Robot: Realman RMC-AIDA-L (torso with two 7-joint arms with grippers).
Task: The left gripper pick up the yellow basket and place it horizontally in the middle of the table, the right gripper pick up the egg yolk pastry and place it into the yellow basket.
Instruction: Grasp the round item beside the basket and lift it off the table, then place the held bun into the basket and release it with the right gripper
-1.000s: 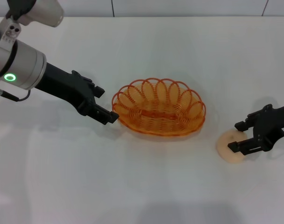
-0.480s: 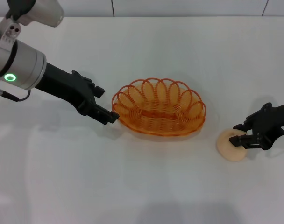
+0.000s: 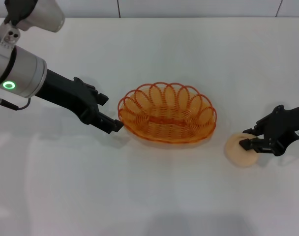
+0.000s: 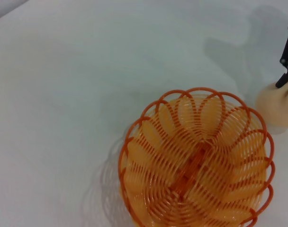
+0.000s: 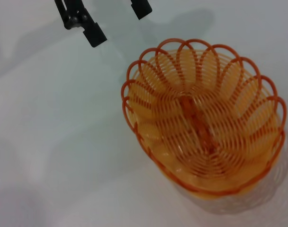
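The yellow basket (image 3: 167, 121) lies lengthwise across the middle of the white table (image 3: 149, 201), empty. It also shows in the left wrist view (image 4: 196, 161) and the right wrist view (image 5: 203, 123). My left gripper (image 3: 110, 112) is open just left of the basket's rim, apart from it; it also shows in the right wrist view (image 5: 121, 26). The egg yolk pastry (image 3: 238, 150) is right of the basket, close to the table. My right gripper (image 3: 246, 137) is shut on the pastry's right side. The pastry also shows in the left wrist view (image 4: 275, 106).
The table's far edge meets a grey wall (image 3: 189, 7) at the back. Bare white tabletop lies in front of the basket and between the basket and the pastry.
My right gripper's fingers closed on the pastry, and pastry and gripper shifted slightly up and left toward the basket. My left gripper stayed beside the basket's rim.
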